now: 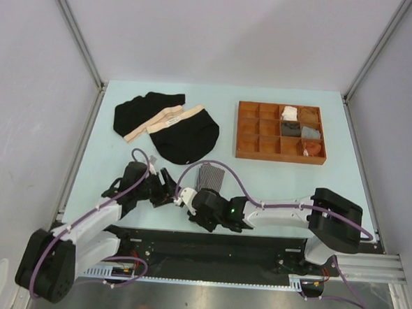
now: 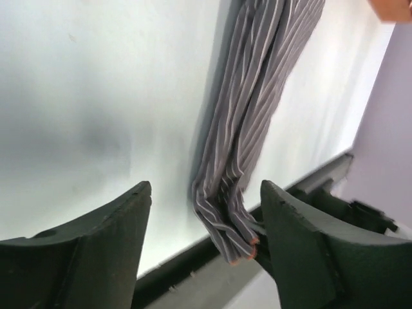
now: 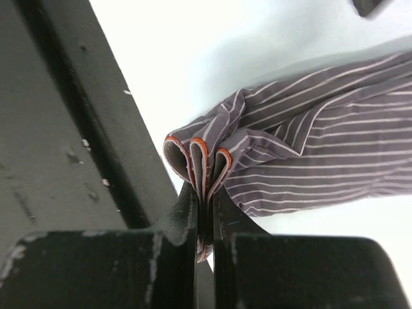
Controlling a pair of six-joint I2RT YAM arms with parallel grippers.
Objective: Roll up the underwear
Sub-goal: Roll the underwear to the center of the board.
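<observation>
Nearest first: right gripper (image 3: 205, 212) down low at the table's (image 1: 274, 183) near edge, just by the black rail (image 3: 77, 129). Jaws pinched tight on the near end of the grey striped boxer (image 3: 309, 135). The cloth is doubled into several layers there and all of them sit in the bite together. Prob that's the point, so the stack can't spring apart while the roll gets going.

Left gripper (image 2: 206, 188) right beside it, jaws spread wide. The boxer's folded end sits between the fingers but nothing's clamped, so that side is empty-handed atm. Looks placed to take a fresh bite or tuck the end over, w/ the right acting as anchor.

The boxer itself is a narrow strip running away from the grippers toward mid-table, lying flat. Folded, not rolled yet, so I'd call this early in the roll.

Further back, left of centre: two black briefs (image 1: 186, 136), beige waistbands showing, overlapping in a loose heap, well apart from both arms and not rolled.

Far right: brown compartmented tray (image 1: 238, 128), a few small bundles in its right-hand cells. Can't tell what they are.
</observation>
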